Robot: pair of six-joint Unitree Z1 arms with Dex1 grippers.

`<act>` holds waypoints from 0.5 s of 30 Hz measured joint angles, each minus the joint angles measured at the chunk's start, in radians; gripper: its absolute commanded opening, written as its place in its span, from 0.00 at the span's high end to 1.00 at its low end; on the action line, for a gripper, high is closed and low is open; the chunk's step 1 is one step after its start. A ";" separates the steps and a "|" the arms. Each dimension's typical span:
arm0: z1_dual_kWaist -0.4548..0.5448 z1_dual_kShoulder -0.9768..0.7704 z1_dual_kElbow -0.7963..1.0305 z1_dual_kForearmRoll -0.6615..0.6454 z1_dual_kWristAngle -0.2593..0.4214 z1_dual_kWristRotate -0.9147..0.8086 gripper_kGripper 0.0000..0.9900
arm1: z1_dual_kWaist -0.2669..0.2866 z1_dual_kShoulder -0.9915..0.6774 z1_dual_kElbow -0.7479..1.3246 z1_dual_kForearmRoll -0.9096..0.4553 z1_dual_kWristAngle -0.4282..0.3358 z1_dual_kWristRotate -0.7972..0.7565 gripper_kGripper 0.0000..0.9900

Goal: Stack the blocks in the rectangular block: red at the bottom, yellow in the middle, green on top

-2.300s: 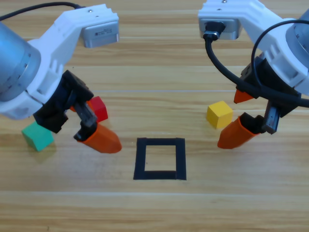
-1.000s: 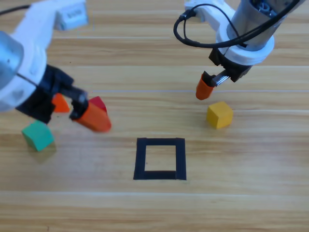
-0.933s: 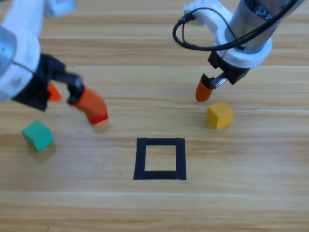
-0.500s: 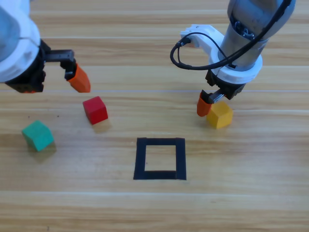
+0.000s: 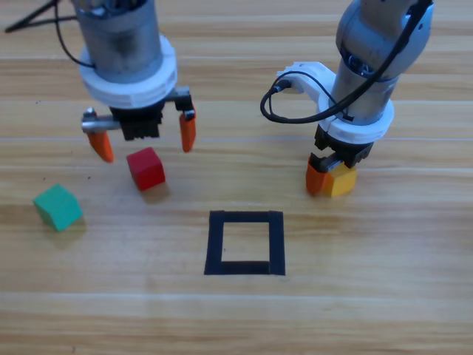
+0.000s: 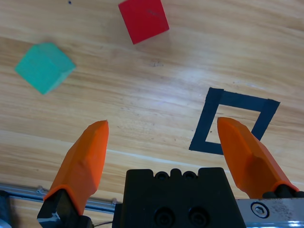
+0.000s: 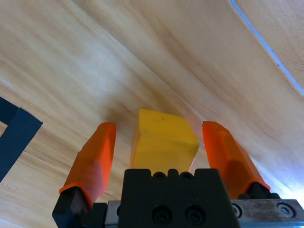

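Yellow cube [image 5: 341, 181], right of and beyond the black tape rectangle [image 5: 244, 242], sits half hidden between the spread, unclosed jaws of the right tool [image 5: 330, 177], while the left tool [image 5: 143, 140] hangs wide open above the red cube [image 5: 146, 168], green cube [image 5: 58, 207] farther left.

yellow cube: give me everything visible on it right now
The yellow cube is a small, plain, matte block with crisp edges and no markings, resting flat on the wooden table to the right of the black tape rectangle and outside it. The right end effector is lowered around it with its orange jaws open, one on each side. In the right wrist view gaps show beside both jaws, so nothing grips it.
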 measured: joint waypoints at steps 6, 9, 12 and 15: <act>0.082 0.045 -0.025 0.000 -0.082 -0.039 0.02 | -0.011 0.000 -0.010 0.021 0.000 0.000 0.81; 0.133 0.056 -0.030 0.000 -0.102 -0.051 0.02 | -0.018 0.000 -0.014 0.039 0.000 0.000 0.81; 0.176 0.080 -0.059 0.000 -0.109 -0.079 0.01 | -0.023 0.000 -0.015 0.047 0.001 0.000 0.81; 0.202 0.104 -0.069 0.000 -0.114 -0.093 0.01 | -0.024 0.000 -0.015 0.047 0.002 0.000 0.81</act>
